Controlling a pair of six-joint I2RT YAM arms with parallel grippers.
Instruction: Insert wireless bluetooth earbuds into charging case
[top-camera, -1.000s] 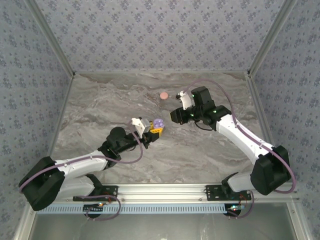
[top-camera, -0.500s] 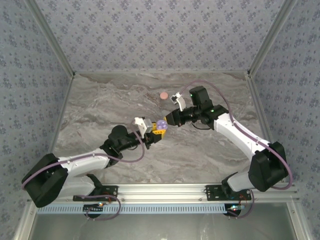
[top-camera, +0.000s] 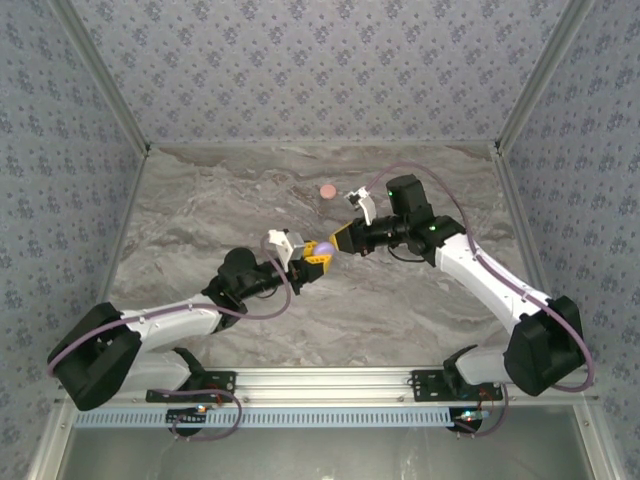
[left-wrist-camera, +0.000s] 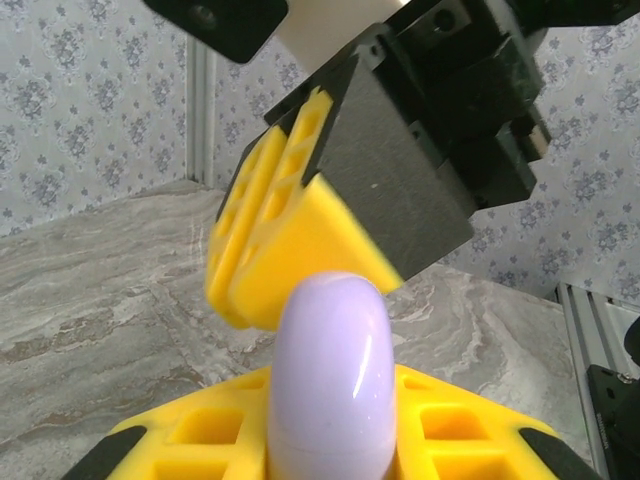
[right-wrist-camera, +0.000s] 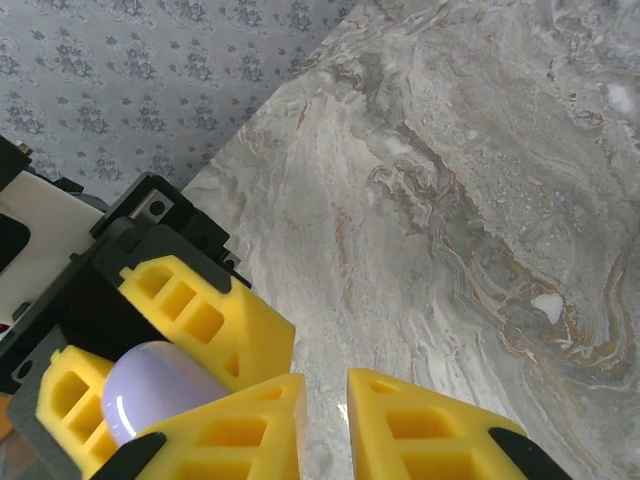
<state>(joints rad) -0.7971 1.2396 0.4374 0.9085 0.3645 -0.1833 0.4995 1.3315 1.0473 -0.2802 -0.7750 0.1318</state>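
— What's beneath you?
— The grey marbled worktop. My two arms reach over its middle from the near edge.
— Your left hand?
— My left hand is up off the worktop. Its yellow fingers pinch the lavender disc by its two faces, so the disc stands on edge with its rim toward my left wrist camera.
— And the right?
— My right hand points in from the right, fingers pressed nearly together with only a slit between them. Its tips sit just to the right of the lavender disc. I cannot tell whether they touch it.
— Anything lying on the worktop?
— A salmon-pink disc lies flat, farther back than both hands and well apart from them.
— The earbuds?
— Too small for me to make out. But none sits in that slit between my right fingertips.
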